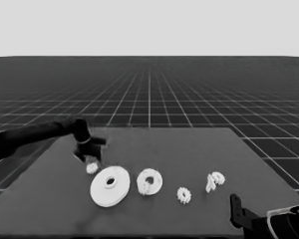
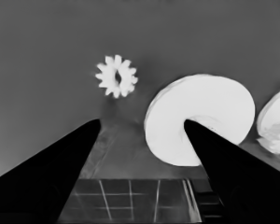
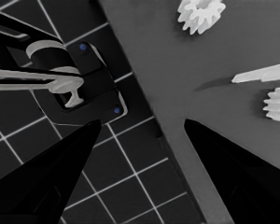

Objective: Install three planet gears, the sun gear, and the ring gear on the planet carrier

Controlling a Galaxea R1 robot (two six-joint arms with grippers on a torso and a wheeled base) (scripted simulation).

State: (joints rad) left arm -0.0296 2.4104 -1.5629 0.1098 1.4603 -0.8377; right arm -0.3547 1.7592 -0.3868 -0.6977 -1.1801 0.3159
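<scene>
1. Left claw (image 1: 88,152) over the bench's (image 1: 189,149) left end, fingers spread wide apart and gripping nothing
2. Just past its fingertips, flat on the bench and untouched: leftmost gear (image 2: 116,76)
3. Right beside that gear, and partly behind one finger in the left wrist view: larger round part (image 1: 109,185), lying flat near the front edge
4. Next along to the right, close to the larger one but apart from it: smaller round part (image 1: 149,180), with a second gear (image 2: 273,142) resting on its face
5. Further right, alone on bare bench: third gear (image 1: 184,195)
6. Towards the right end: fourth gear (image 1: 217,178), touching or nearly touching a thin white piece (image 1: 209,187)
7. Right claw (image 3: 142,122) parked at the lower right corner of the head view, fingers apart and empty, looking over the bench corner at dark machinery (image 3: 84,79) with small blue lights
8. Count: four gears, two round parts, one thin piece
</scene>
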